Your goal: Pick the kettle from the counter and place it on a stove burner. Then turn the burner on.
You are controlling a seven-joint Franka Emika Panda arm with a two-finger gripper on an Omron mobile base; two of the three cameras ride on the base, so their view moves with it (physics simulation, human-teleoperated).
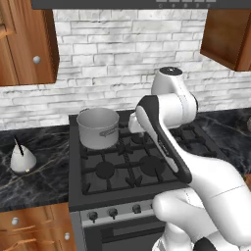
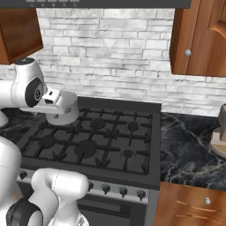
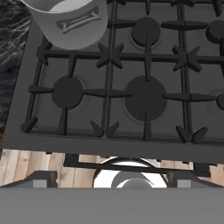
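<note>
kettle [image 1: 22,159] on counter [image 1: 44,171], left of stove

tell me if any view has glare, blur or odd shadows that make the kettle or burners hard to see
Left base view: soft but readable; the kettle stands out pale on the glossy veined counter, the arm hiding part of the stove. Right base view: even light, no glare. Hand view: sharpest, flat light, the dark stove burner low in contrast under its grate.

Both base views look forward and down at the stove [image 1: 122,166] from the front; the hand view faces straight down, close over its grates [image 3: 109,94].
</note>
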